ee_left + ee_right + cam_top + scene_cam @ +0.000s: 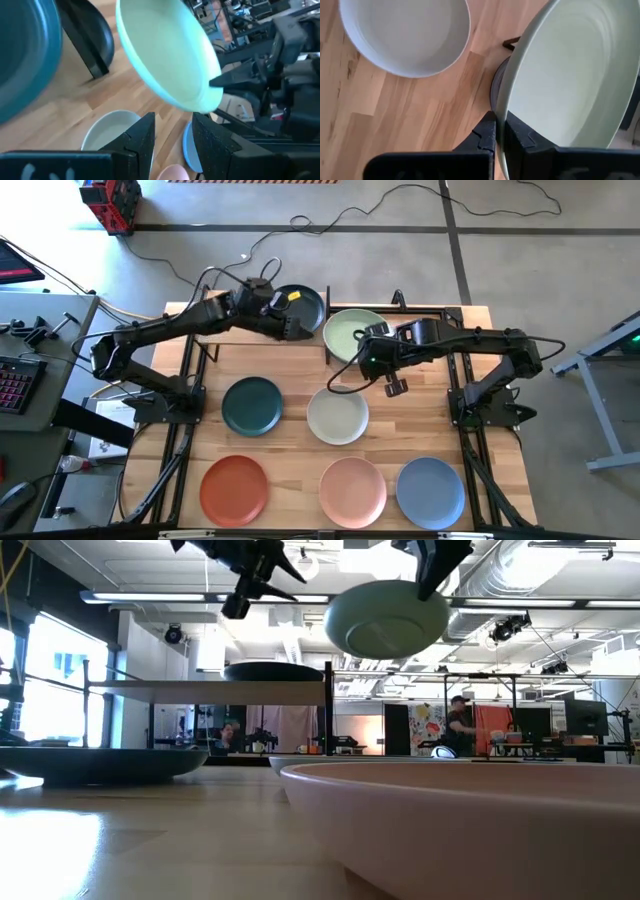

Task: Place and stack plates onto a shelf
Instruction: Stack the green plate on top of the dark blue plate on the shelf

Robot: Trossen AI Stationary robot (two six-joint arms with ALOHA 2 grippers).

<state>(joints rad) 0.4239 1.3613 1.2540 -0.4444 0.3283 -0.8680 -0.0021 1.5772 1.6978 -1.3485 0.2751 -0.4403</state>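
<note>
My right gripper (pixel 372 352) is shut on the pale green plate (pixel 352 332), which it holds in the air beside the shelf (pixel 200 690). A charcoal plate (pixel 303 308) rests flat on the shelf board. My left gripper (pixel 283 313) hovers open over that charcoal plate and touches nothing. Flat on the table lie the dark teal plate (pixel 252 405), the off-white plate (pixel 337 417), the terracotta plate (pixel 234 488), the pink plate (pixel 352 488) and the blue plate (pixel 430 490). The second charcoal plate is partly in view. My right gripper pinches the pale green plate by its rim (pixel 501 120), one finger on the inner face and one on the underside. The fingers come from the table's right side. The plate (pixel 385 620) is lifted clear and tilted, above the height of the shelf board.
A black shelf upright (pixel 328 705) stands just below the lifted plate. A dark rounded edge (pixel 496 90) shows behind the green plate; it is the second charcoal plate. People stand in the room beyond the table (pixel 462 725). Bare wood lies between the plates.
</note>
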